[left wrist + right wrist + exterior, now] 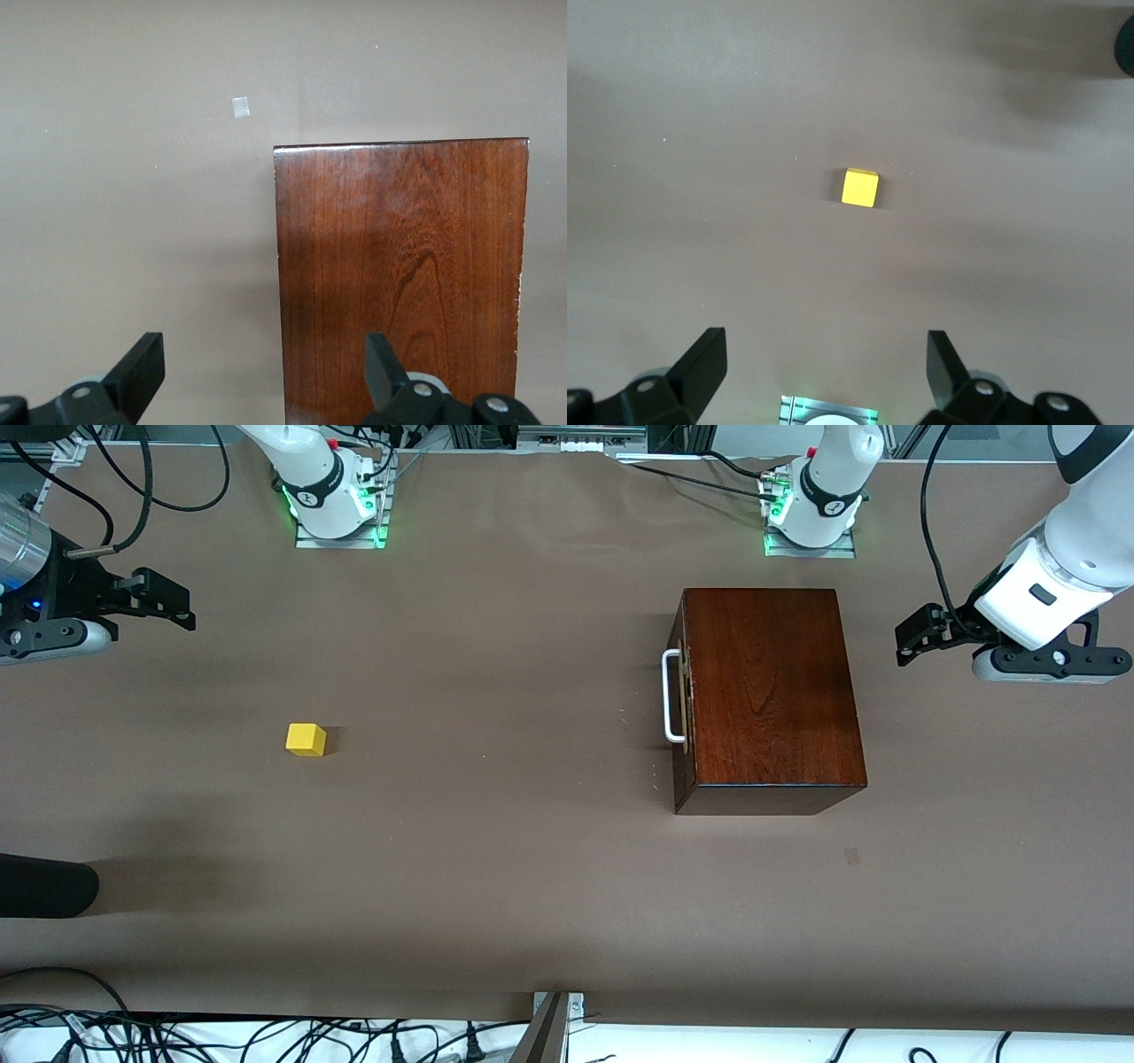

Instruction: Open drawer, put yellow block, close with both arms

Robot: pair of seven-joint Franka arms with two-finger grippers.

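Observation:
The dark mahogany box [771, 691] stands on the table toward the left arm's end. Its drawer is shut, with the white bar handle [671, 695] on the front that faces the right arm's end. The box top also shows in the left wrist view [399, 283]. The yellow block [306, 740] lies alone on the table toward the right arm's end and shows in the right wrist view [860, 188]. My left gripper [912, 638] [264, 354] hangs open and empty beside the box. My right gripper [173, 602] [826, 350] hangs open and empty, apart from the block.
The two arm bases [337, 505] [811, 514] stand along the table's edge farthest from the front camera. A dark rounded object [44, 886] juts in at the right arm's end. A small tape patch [851, 856] [239, 107] lies near the box. Cables [266, 1036] run along the nearest edge.

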